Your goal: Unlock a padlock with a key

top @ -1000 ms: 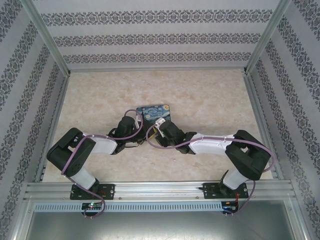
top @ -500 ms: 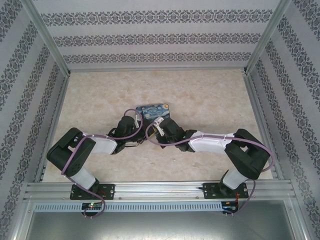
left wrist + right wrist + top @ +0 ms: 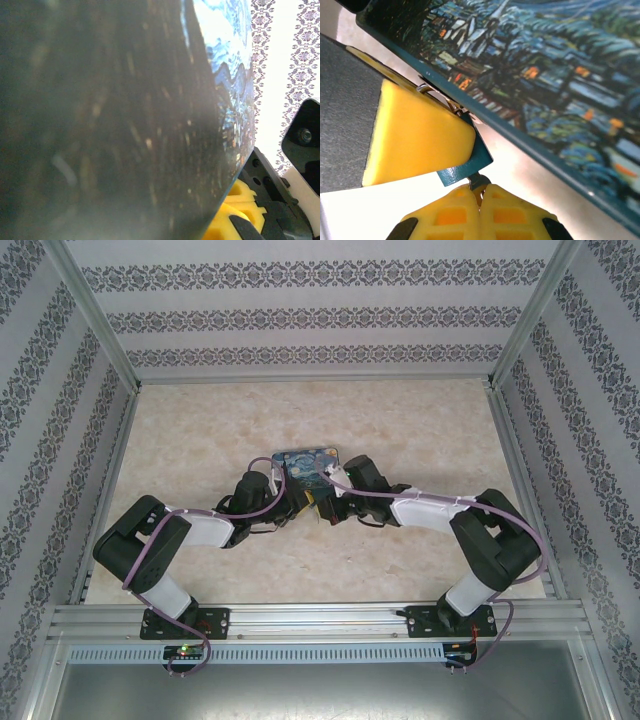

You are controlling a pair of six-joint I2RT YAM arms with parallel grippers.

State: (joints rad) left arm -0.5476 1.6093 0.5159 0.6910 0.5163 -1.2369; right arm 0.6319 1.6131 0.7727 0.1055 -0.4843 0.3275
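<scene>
As both grippers grip, the key sits at the padlock.
My right gripper pinches the key, pads together, presenting it at the padlock's 6 o'clock edge, where I judge the keyway sits. My left gripper clamps the padlock from 8 o'clock, bracing it against insertion force.

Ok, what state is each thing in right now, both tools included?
Teal rectangular padlock: clamped in left tool, shackle partly visible, lock state unclear.
Small blue-headed metal key: pinched by right tool, at padlock's edge; insertion unclear.
Left tool: shut on padlock.
Right tool: shut on key.
</scene>
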